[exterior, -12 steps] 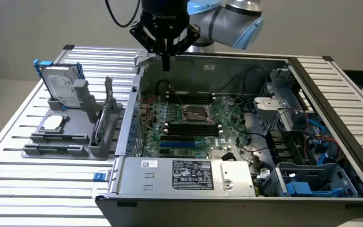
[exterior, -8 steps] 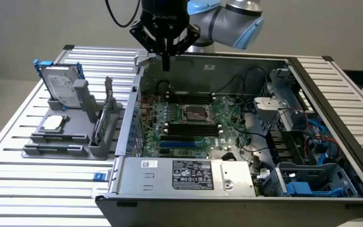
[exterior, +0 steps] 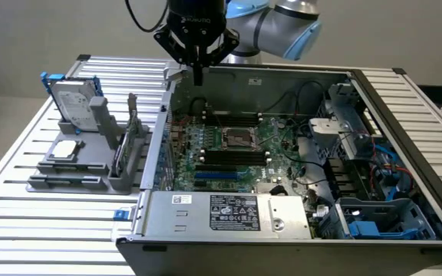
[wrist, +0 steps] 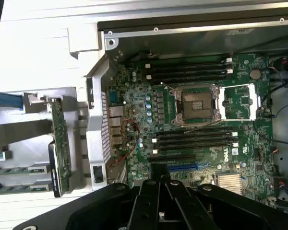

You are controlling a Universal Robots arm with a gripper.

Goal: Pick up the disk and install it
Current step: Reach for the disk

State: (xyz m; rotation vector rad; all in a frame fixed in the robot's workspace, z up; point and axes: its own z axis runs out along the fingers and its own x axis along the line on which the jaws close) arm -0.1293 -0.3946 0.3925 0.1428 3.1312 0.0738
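My fingers (exterior: 197, 70) are clenched on nothing, hanging over the back wall of the open metal computer case (exterior: 282, 83), above its green motherboard (exterior: 236, 144). The case's side wall and an upright green card (exterior: 134, 129) in the grey plastic fixture (exterior: 67, 183) stand between me and the disk (exterior: 73, 103): flat silver-grey metal, white label, blue frame, upright in that fixture on the white slatted desk (exterior: 21, 230), at the exterior view's left.

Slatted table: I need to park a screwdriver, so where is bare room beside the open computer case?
In the exterior view, bare slats lie on the table in front of the grey holder, left of the case, and beyond the case's right-hand wall. Crowded: the holder with the disk, the narrow gap between holder and case, and the case's interior.
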